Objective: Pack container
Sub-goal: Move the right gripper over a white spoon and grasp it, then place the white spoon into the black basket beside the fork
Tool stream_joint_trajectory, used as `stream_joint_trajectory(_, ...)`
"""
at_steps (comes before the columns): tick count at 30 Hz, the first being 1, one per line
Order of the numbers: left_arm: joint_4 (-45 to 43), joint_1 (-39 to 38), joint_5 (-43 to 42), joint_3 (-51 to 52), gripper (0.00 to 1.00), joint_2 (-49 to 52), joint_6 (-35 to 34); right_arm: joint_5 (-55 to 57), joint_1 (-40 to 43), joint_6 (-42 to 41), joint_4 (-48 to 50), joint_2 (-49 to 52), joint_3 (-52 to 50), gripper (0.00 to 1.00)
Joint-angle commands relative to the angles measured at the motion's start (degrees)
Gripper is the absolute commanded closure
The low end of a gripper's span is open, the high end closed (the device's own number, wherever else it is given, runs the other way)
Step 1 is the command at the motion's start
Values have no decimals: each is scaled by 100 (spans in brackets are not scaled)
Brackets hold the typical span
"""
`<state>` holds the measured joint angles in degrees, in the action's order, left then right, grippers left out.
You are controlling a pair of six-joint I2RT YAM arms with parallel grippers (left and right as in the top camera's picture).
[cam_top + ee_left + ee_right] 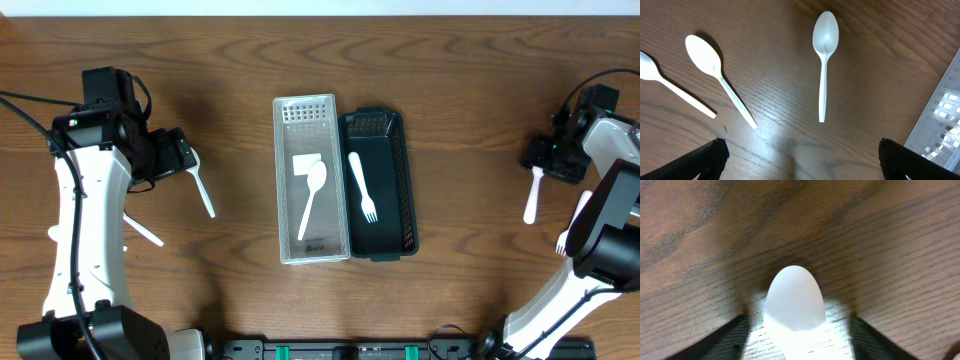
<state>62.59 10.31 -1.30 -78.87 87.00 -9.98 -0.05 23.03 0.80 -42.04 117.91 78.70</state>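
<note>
- Across the overhead view, a brown wooden desk (470, 80) carries a clear tray (285, 230) touching a dark container (405, 180) at centre. One white spoon (312, 195) lies in the tray, and one white fork (362, 190) lies in the container. The left tool (190, 165) hovers well to the left, near loose spoons (203, 193). The right tool (543, 165) is close to the far right edge. What looks like a second fork (562, 238) lies just beside that arm.
- At the left wrist, three loose spoons (824, 60) lie apart on bare wood. The left tool (802, 162) is spread wide and holds nothing. The tray's corner shows at the right edge.
- At the right wrist, the right tool (800, 340) is closing on a spoon not yet held, whose bowl points forward on the wood.
- The count, as far as it can be judged, is five spoons, two forks, one tray and one container. The plastic cutlery looks very light, thin, slick and bendy. It is probably best pinched mid-handle, across the narrow width.
</note>
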Motion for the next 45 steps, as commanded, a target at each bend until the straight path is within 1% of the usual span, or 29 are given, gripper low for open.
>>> stream_joint_trajectory(1, 15, 28, 46, -13, 2, -11, 120, -39, 17, 11, -37, 339, -114, 48)
stream_joint_trajectory(2, 15, 28, 46, -13, 2, -11, 120, -39, 17, 11, -37, 339, -114, 56)
stream_joint_trajectory(5, 17, 28, 46, -13, 2, -11, 120, -39, 17, 13, -35, 339, -114, 64)
stream_joint_trajectory(9, 17, 28, 46, -13, 2, -11, 120, -39, 17, 11, -26, 339, -114, 71)
stream_joint_trajectory(11, 17, 28, 46, -13, 2, -11, 120, -39, 17, 11, -17, 339, -114, 78)
stream_joint_trajectory(12, 17, 28, 46, -13, 2, -11, 120, -39, 17, -2, -17, 339, -114, 83)
stream_joint_trajectory(13, 15, 28, 46, -13, 2, -11, 120, -39, 15, -50, -22, 337, -111, 84)
stream_joint_trajectory(15, 17, 28, 46, -13, 2, -11, 120, -39, 15, -138, -48, 297, -111, 84)
stream_joint_trajectory(18, 15, 28, 46, -13, 2, -11, 120, -44, -11, -511, -79, 109, -96, 82)
stream_joint_trajectory(23, 15, 28, 46, -13, 2, -11, 120, -70, -343, -717, -234, -697, 46, 82)
stream_joint_trajectory(29, 11, 28, 46, -13, 2, -11, 120, -131, -1438, -811, -293, -2162, 74, 83)
stream_joint_trajectory(33, 13, 28, 46, -13, 2, -11, 120, -195, -2444, -1290, -525, -2800, 74, 82)
stream_joint_trajectory(36, 13, 28, 46, -11, 2, -11, 120, -192, -3244, -1602, -625, -2907, 74, 81)
stream_joint_trajectory(39, 15, 28, 46, -11, 2, -11, 120, -188, -3941, -1952, -608, -2796, 70, 81)
stream_joint_trajectory(42, 15, 28, 46, -11, 2, -11, 120, -74, -4360, -2253, -599, -2516, 66, 81)
stream_joint_trajectory(45, 15, 28, 46, -11, 2, -11, 120, -46, -4544, -2400, -599, -2048, 35, 80)
